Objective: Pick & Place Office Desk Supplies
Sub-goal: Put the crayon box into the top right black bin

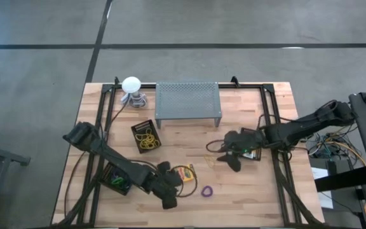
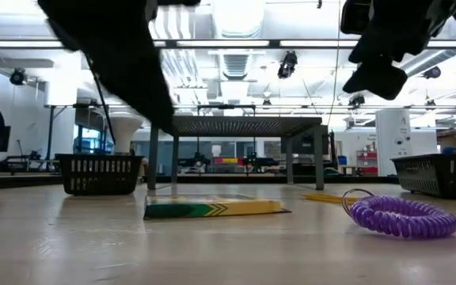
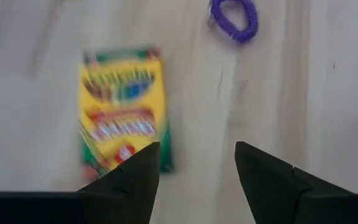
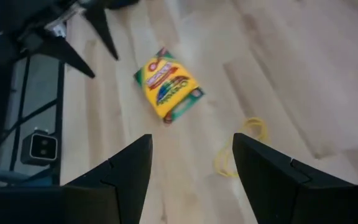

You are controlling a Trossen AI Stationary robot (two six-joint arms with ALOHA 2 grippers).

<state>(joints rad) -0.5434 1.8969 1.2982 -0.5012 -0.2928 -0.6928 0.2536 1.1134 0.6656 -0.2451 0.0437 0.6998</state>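
Closest to the low camera lies the purple coil loop on the bare wooden table, near its front edge, with open boards around it. Beside it the crayon box lies flat. The left gripper hangs just over that box, fingers spread, holding nothing. The right gripper hovers near the yellow rubber bands, also spread and empty. Overhead, the grey perforated stand and second box show; the low view shows a bright, strip-lit room behind.
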